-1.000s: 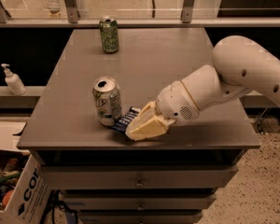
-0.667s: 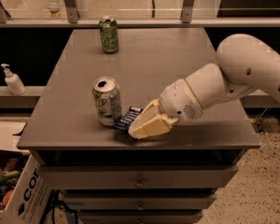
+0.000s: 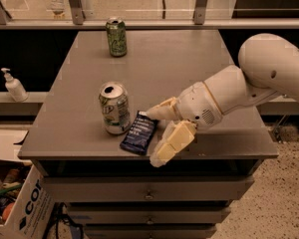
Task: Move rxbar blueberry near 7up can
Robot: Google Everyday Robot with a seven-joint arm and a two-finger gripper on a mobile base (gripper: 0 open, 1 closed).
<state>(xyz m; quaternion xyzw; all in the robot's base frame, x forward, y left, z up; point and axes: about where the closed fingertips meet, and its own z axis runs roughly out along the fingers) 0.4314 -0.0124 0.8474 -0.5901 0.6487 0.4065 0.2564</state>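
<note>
The rxbar blueberry (image 3: pixel 139 132), a flat dark navy bar with white print, lies on the grey table (image 3: pixel 159 73) near its front edge. It rests just right of the upright white-and-green 7up can (image 3: pixel 114 108), almost touching it. My gripper (image 3: pixel 154 136) is open just right of the bar. One finger points at the bar's upper end and the other hangs past the table's front edge. The gripper holds nothing.
A darker all-green can (image 3: pixel 116 37) stands at the table's far edge. A soap dispenser (image 3: pixel 13 85) sits on a ledge to the left. A cardboard box (image 3: pixel 20 210) stands on the floor at lower left. Drawers are below the tabletop.
The gripper was shut on the bar beside the can. Now the fingers have spread apart and drawn back a little to the right, leaving the bar flat on the table.
</note>
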